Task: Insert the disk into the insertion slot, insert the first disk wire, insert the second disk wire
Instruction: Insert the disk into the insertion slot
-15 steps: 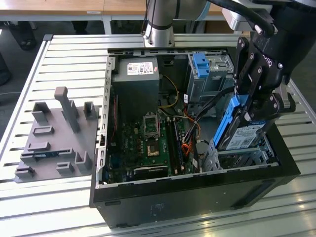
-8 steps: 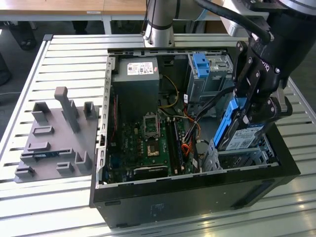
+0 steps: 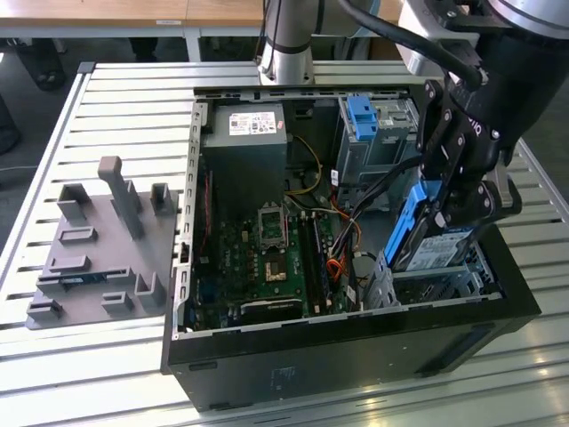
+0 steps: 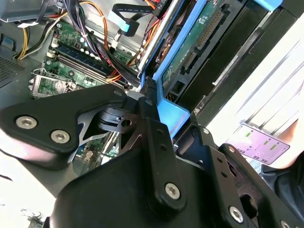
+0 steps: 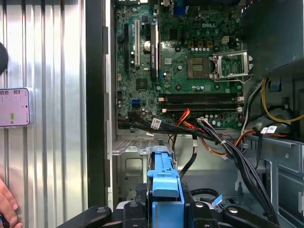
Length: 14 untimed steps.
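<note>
Noted an open computer case lying on a slatted metal table, from mid-frame to the exterior view's right. Found the gripper above the case's end at the exterior view's right, pincer clamped on the disk by its blue carrier. Recorded the disk as steeply tilted, label side toward the camera, lower end down at the insertion slot in the lower right of the frame. Could not tell whether touching the slot or just above it. Not lying flat in the bay. Saw the taller cage with a blue latch further up the frame, apart from the disk. Logged a cable bundle between the motherboard and the slot. Saw the carrier's blue end pinched in the gripper in the first wrist view, and the disk's green circuit-board side in the second wrist view. Noted a grey fixture plate on the table at the exterior view's left. Also noted a pink card on the slats outside the case, with a person's hand near it.
</note>
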Each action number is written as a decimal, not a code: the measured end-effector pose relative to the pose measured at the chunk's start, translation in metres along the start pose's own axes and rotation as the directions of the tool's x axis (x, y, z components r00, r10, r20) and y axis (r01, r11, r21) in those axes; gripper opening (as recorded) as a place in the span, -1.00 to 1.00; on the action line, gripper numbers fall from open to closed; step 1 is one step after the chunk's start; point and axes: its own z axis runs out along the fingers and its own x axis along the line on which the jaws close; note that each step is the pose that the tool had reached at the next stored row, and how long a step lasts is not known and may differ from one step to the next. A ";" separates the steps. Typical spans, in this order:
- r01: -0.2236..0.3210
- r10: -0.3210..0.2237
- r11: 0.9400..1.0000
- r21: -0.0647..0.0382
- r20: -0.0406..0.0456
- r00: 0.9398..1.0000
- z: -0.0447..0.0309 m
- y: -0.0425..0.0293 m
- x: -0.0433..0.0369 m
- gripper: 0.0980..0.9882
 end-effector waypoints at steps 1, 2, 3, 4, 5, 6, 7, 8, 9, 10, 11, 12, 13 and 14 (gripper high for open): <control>0.000 0.000 1.000 0.000 0.000 1.000 0.0006 0.0000 0.0000 -0.40; 0.000 0.000 1.000 0.000 0.000 1.000 0.0012 0.0000 0.0000 -0.40; 0.000 0.000 1.000 0.000 0.000 1.000 0.0017 0.0000 0.0000 -0.40; 0.000 0.000 1.000 0.000 0.000 1.000 0.0023 0.0000 0.0000 -0.40; 0.000 0.000 1.000 0.000 0.000 1.000 0.0030 0.0000 0.0000 -0.40; 0.000 0.000 1.000 0.000 0.000 1.000 0.0036 -0.0001 0.0000 -0.40; 0.000 0.000 1.000 0.000 0.000 1.000 0.0043 0.0000 0.0000 -0.40; 0.000 0.000 1.000 0.000 0.000 1.000 0.0050 -0.0001 0.0000 -0.40; 0.000 0.000 1.000 0.000 0.000 1.000 0.0057 -0.0001 0.0000 -0.40; 0.000 0.000 1.000 0.000 0.000 1.000 0.0065 -0.0001 0.0000 -0.40; 0.000 0.000 1.000 0.000 0.000 1.000 0.0072 -0.0001 0.0000 -0.40; 0.000 0.000 1.000 0.000 0.000 1.000 0.0078 -0.0001 0.0000 -0.40; 0.000 0.000 1.000 0.000 0.000 1.000 0.0086 -0.0001 0.0000 -0.40; 0.000 0.000 1.000 0.000 0.000 1.000 0.0093 -0.0001 0.0000 -0.40</control>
